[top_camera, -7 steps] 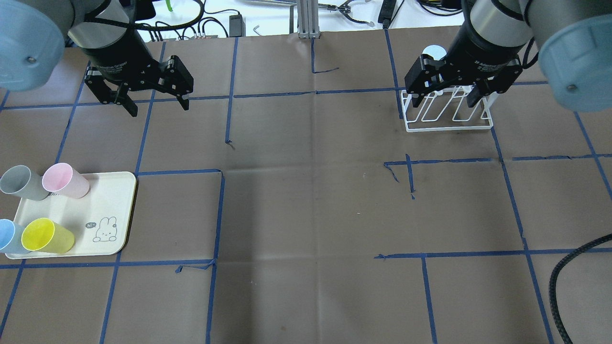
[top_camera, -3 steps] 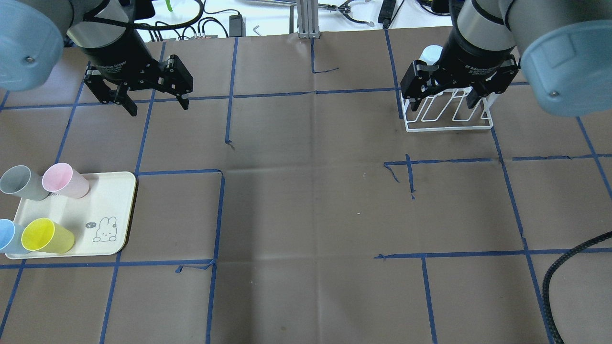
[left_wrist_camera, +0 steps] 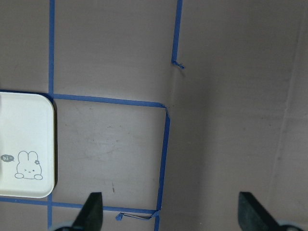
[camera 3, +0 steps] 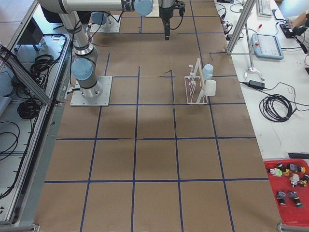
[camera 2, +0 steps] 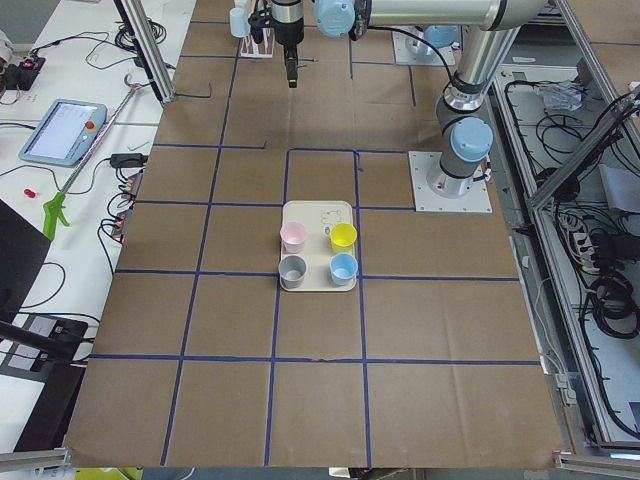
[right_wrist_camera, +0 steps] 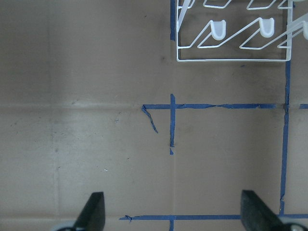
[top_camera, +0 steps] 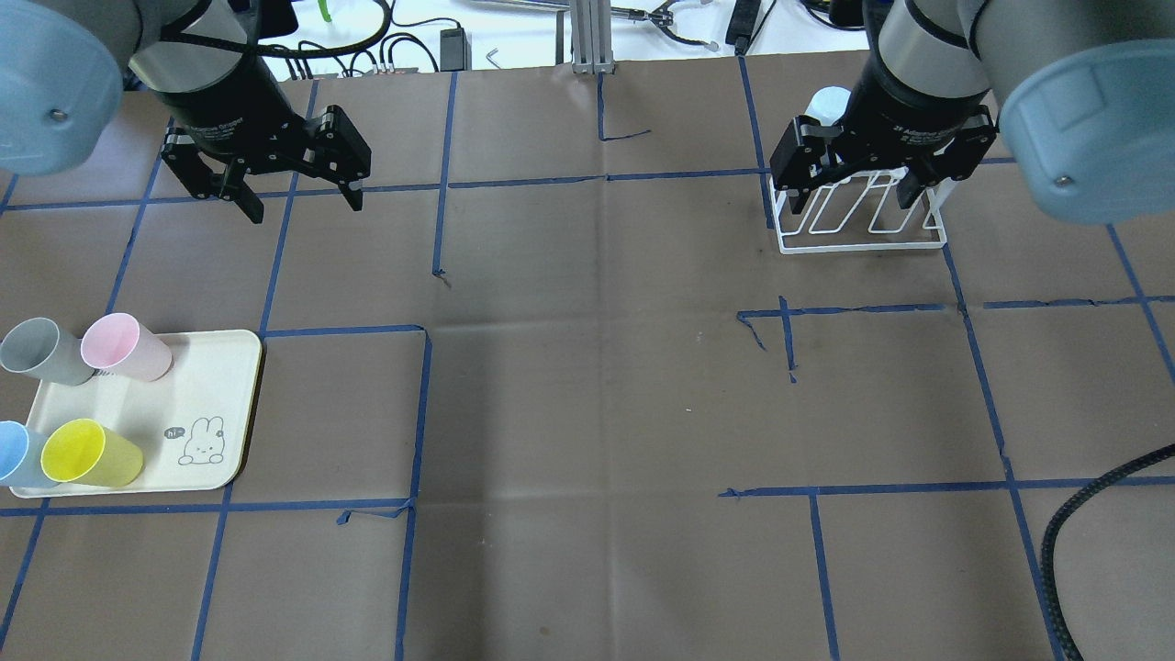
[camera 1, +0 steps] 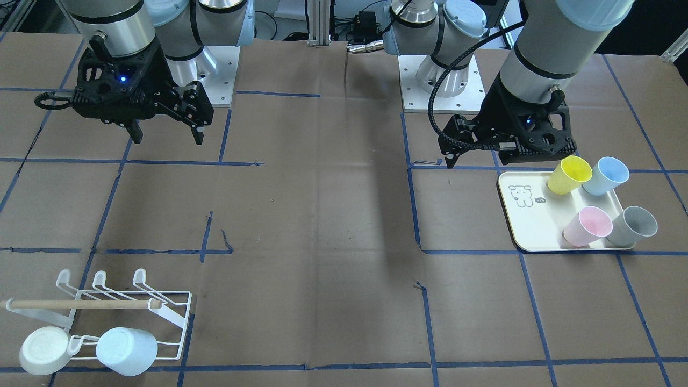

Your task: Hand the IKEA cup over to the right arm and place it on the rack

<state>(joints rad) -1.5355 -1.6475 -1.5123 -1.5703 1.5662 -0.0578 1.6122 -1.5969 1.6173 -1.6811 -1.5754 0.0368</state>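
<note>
Several IKEA cups stand on a cream tray (top_camera: 207, 386): yellow (top_camera: 87, 453), blue (top_camera: 14, 454), pink (top_camera: 124, 347) and grey (top_camera: 41, 351). My left gripper (top_camera: 303, 197) hangs open and empty above the table, to the right of the tray. In the left wrist view only the tray's bunny corner (left_wrist_camera: 24, 144) shows. The right arm's gripper (top_camera: 854, 202) is open and empty, in front of the white wire rack (top_camera: 863, 234). In the front-facing view the rack (camera 1: 177, 306) carries a white cup (camera 1: 43, 349) and a pale blue cup (camera 1: 126, 350). No cup is held.
Brown paper with blue tape lines covers the table. A black cable (top_camera: 1092, 514) loops in at the near right. An aluminium post (top_camera: 592, 37) stands at the far edge. The arm base plates (camera 1: 215, 59) (camera 1: 441, 80) are bolted at the robot's side.
The right arm shifted slightly left and away over the rack, then held still. The left arm and the cups have not moved.
</note>
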